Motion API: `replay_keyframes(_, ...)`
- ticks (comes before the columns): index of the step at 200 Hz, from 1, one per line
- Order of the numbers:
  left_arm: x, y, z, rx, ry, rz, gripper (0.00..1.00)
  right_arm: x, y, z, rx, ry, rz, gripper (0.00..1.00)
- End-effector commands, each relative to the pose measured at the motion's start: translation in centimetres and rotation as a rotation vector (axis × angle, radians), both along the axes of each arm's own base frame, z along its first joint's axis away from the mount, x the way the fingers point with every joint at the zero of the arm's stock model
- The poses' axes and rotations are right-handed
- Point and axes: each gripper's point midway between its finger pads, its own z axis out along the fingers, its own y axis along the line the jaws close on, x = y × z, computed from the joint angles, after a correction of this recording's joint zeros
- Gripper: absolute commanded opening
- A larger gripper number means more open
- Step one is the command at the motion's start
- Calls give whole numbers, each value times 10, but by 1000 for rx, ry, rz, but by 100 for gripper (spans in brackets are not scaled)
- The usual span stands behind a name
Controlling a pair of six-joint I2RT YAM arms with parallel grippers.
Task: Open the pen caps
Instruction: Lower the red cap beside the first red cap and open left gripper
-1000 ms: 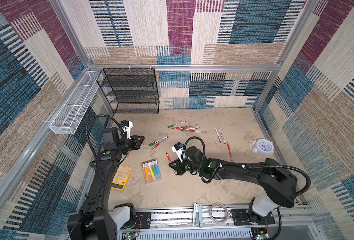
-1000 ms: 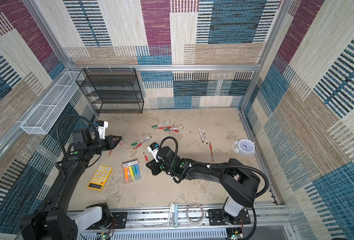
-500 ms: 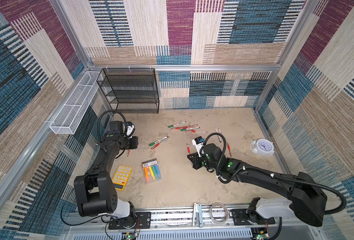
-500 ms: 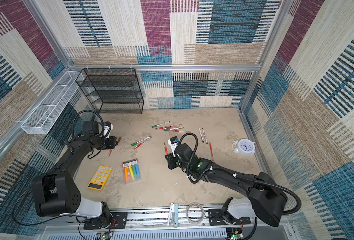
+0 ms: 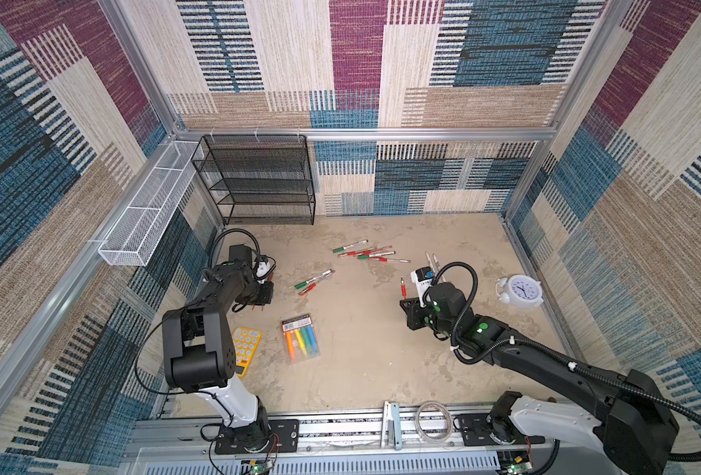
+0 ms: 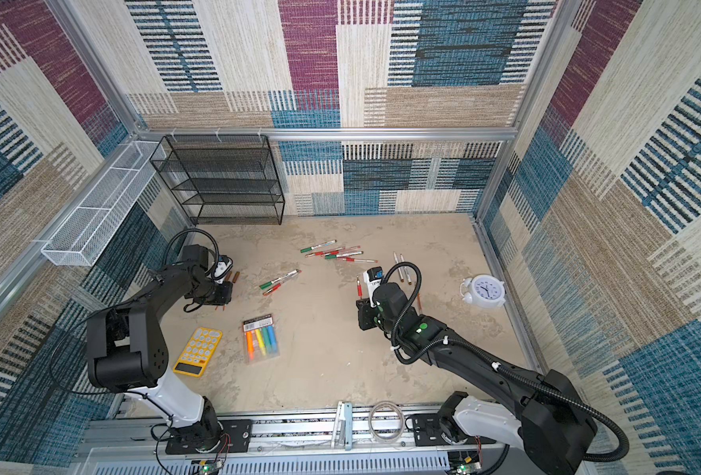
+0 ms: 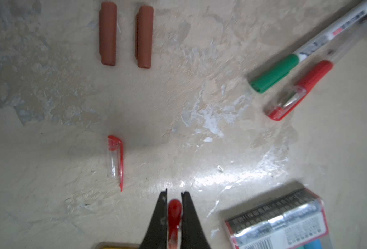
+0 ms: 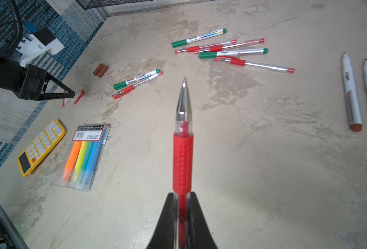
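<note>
- Left gripper [image 7: 174, 195] is pinched tight on a red cap [image 7: 174, 212], low over the table. A loose clear-and-red cap [image 7: 115, 158] lies just beside its tips, with two brown caps [image 7: 107, 33] farther ahead.
- I'd lower until the cap touches, then part the jaws slowly so it can't roll off.
- Right gripper [image 8: 182, 199] clamps the bare-tipped red pen [image 8: 183, 138]. Lay it flat near the uncapped markers [image 8: 351, 90] just beyond.

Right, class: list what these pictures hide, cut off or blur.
- Left wrist view: the red cap is half hidden inside the left gripper; the highlighter pack runs off the edge.
- Right wrist view: the right gripper covers the rear of the red pen.
- Both top views: print on the pens is too small.
</note>
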Motion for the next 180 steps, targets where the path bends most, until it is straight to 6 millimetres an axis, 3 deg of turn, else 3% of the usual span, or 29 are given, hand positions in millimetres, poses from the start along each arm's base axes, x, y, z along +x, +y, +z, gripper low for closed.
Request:
replay_keyframes(1,1,10,-10,70,36,-45,0,1,-3,-1,2,-9,1,1)
replay_keyframes(73,9,25,-30,136,109,-34,0,1,-17,-9,-17,3,-23,2)
replay_keyframes(119,13,20,-39,133,137,-43,0,2,-24,-11,-12,9,-33,2)
replay_keyframes(140,15,18,-39,144,143,-52,11,2,-28,-14,-19,13,-41,3)
replay_keyframes(180,16,8,-22,159,92,-74,17,3,-36,-15,-28,16,-56,4)
